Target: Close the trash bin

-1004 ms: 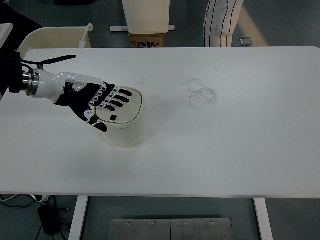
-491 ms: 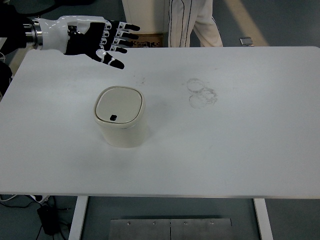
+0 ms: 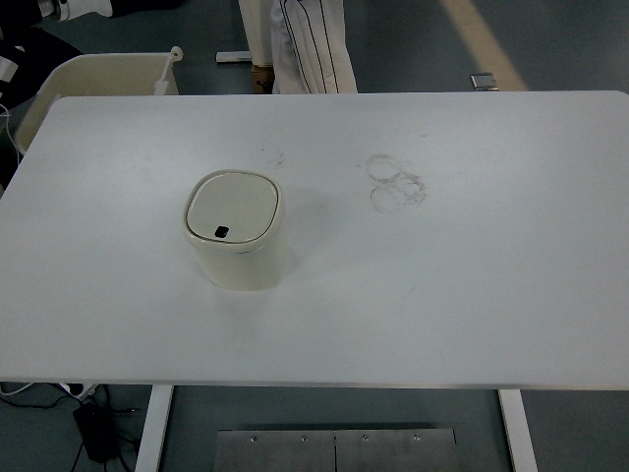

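Observation:
The cream trash bin (image 3: 237, 236) stands upright on the white table (image 3: 472, 295), left of centre. Its flat lid (image 3: 234, 206) lies down flush with the rim, a small dark mark near its front edge. Nothing touches the bin. Only a sliver of my left arm (image 3: 79, 7) shows at the picture's top left corner, far behind the bin and off the table. The right arm is out of view.
A person's legs in striped trousers (image 3: 300, 44) stand just behind the table's far edge. A cream tub (image 3: 103, 74) sits beyond the far left corner. Faint ring smudges (image 3: 395, 183) mark the tabletop right of the bin.
My left hand lifted off the bin's lid, rose back and to the left, and has now almost left the picture. The lid stays down. The person behind walked leftward.

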{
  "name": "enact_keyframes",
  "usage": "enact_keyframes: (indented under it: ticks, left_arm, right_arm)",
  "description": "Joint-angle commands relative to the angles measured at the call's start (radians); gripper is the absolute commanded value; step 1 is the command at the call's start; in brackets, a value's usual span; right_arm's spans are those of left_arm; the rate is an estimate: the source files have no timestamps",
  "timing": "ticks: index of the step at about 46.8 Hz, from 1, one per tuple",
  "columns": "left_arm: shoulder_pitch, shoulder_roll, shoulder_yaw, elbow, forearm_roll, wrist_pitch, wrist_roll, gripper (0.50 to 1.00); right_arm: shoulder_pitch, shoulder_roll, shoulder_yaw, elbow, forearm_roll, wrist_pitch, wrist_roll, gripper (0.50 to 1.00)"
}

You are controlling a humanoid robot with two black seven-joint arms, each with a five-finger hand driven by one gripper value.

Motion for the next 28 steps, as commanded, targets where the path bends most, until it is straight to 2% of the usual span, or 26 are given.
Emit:
enact_keyframes:
  ticks: [1, 12, 19, 28]
  left_arm:
    - [0.031, -0.009, -0.025, 0.046, -0.043, 0.002, -0.010, 1.000]
    - [0.166, -0.009, -0.121, 0.188, -0.215, 0.002, -0.015, 1.000]
    - [0.263, 0.002, -0.204, 0.204, -0.244, 0.004, -0.053, 1.000]
    - [0.358, 0.006, -0.334, 0.220, -0.249, 0.007, -0.059, 1.000]
  right_arm:
    - [0.000, 0.000, 0.000, 0.001, 0.000, 0.000, 0.000, 0.991]
    - [0.000, 0.000, 0.000, 0.001, 0.001, 0.000, 0.000, 0.991]
    - [0.000, 0.000, 0.000, 0.001, 0.000, 0.000, -0.002, 0.991]
    - [0.000, 0.000, 0.000, 0.001, 0.001, 0.000, -0.002, 0.991]
